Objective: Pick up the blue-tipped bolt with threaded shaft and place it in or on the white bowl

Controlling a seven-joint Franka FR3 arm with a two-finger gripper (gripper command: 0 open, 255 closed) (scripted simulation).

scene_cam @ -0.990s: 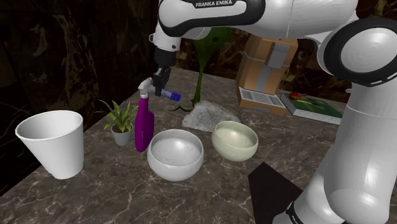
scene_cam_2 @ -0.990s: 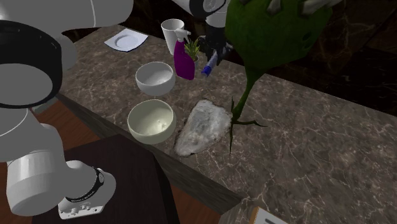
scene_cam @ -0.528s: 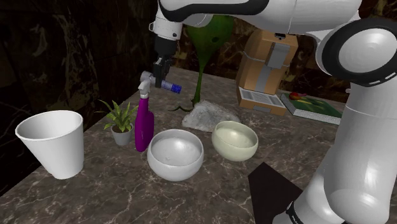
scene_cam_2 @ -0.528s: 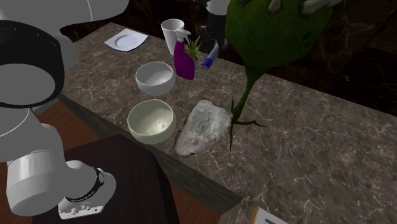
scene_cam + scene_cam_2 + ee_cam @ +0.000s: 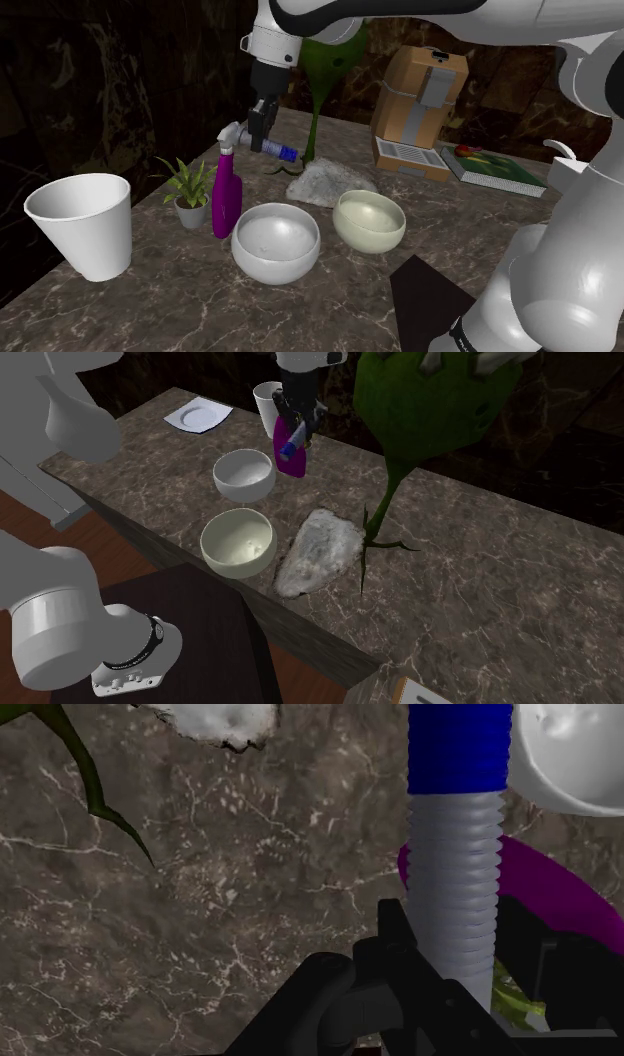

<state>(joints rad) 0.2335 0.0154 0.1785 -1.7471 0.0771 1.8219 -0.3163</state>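
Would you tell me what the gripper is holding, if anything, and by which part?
The gripper clasps the bolt by its grey threaded shaft, with the blue tip sticking out beyond.

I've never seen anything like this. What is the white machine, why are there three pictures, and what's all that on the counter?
The white machine is a robot arm with a black two-finger gripper as its hand. One picture looks down from beside its stand, the second from another spot by the counter, the third from a camera on the hand itself. The gripper is shut on a bolt with a grey threaded shaft and a blue end, held in the air above the marbled counter. On the counter stand a white bowl, where the bolt should go, a cream bowl, a purple spray bottle, a small potted plant, a white cup and a pale rock-like lump.
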